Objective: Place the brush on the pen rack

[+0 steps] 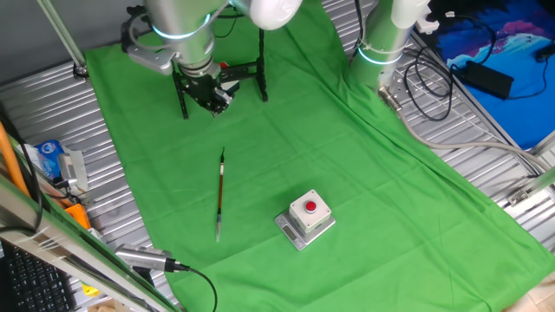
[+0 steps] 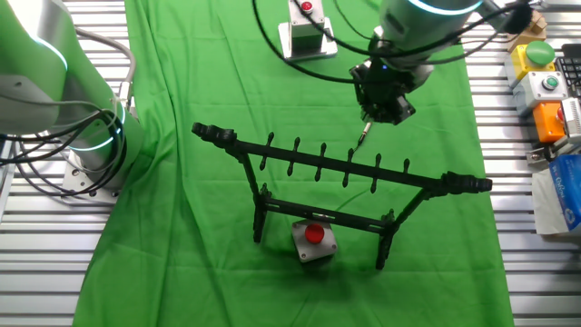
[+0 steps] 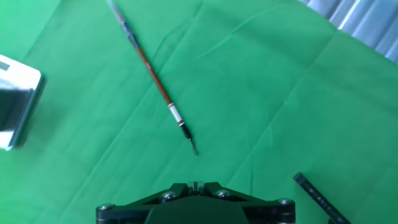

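The brush [image 1: 220, 192] lies flat on the green cloth, dark tip toward the rack, pale end toward the front. In the hand view the brush [image 3: 153, 76] runs diagonally from the upper left to the centre, ahead of my gripper. In the other fixed view only its end [image 2: 364, 135] shows below the gripper. The pen rack [image 1: 262, 81] stands upright at the back; its pegged crossbar [image 2: 336, 163] holds nothing. My gripper [image 1: 218, 102] hovers just in front of the rack, above the cloth, fingers together and empty; it also shows in the other fixed view [image 2: 385, 111] and the hand view [image 3: 196, 185].
A grey box with a red button [image 1: 305, 217] sits right of the brush, seen at the hand view's left edge [image 3: 15, 109]. Another such box [image 2: 313, 241] sits under the rack. A silver cylindrical tool [image 1: 143, 257] lies at the front left. A rack foot [image 3: 314, 193] is at the hand view's lower right.
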Controlling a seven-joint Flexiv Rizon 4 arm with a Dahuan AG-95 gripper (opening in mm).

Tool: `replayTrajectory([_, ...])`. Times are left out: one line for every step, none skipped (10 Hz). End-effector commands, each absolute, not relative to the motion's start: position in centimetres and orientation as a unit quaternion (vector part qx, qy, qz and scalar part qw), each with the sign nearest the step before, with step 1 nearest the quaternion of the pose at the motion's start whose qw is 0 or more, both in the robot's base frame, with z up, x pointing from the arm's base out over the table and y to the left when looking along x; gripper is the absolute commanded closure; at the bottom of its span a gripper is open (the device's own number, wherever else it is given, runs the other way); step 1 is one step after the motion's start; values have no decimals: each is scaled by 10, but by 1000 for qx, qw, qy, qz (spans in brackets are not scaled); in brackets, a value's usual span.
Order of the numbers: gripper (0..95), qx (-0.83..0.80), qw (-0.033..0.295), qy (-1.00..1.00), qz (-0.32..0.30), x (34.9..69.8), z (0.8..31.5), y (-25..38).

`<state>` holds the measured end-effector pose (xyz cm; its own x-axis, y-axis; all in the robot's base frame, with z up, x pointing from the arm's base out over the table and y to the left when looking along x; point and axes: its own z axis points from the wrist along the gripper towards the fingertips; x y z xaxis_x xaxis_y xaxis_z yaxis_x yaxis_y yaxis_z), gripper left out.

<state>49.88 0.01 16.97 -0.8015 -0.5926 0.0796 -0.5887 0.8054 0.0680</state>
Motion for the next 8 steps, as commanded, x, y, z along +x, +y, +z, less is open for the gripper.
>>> replayTrajectory([950,318,51,-946,-23,498,170,0])
replayTrajectory([950,317,53,-947,-26,498,170,0])
replayTrajectory([950,316,55,-947,-26,498,170,0])
replayTrajectory([950,316,56,-947,-26,498,170,0])
replayTrajectory([950,317,60,-946,-29,498,170,0])
replayTrajectory([950,318,61,-946,-30,498,170,0])
replayTrajectory([950,319,69,-945,-35,501,168,5])
replayTrajectory([950,323,67,-944,-35,511,161,19])
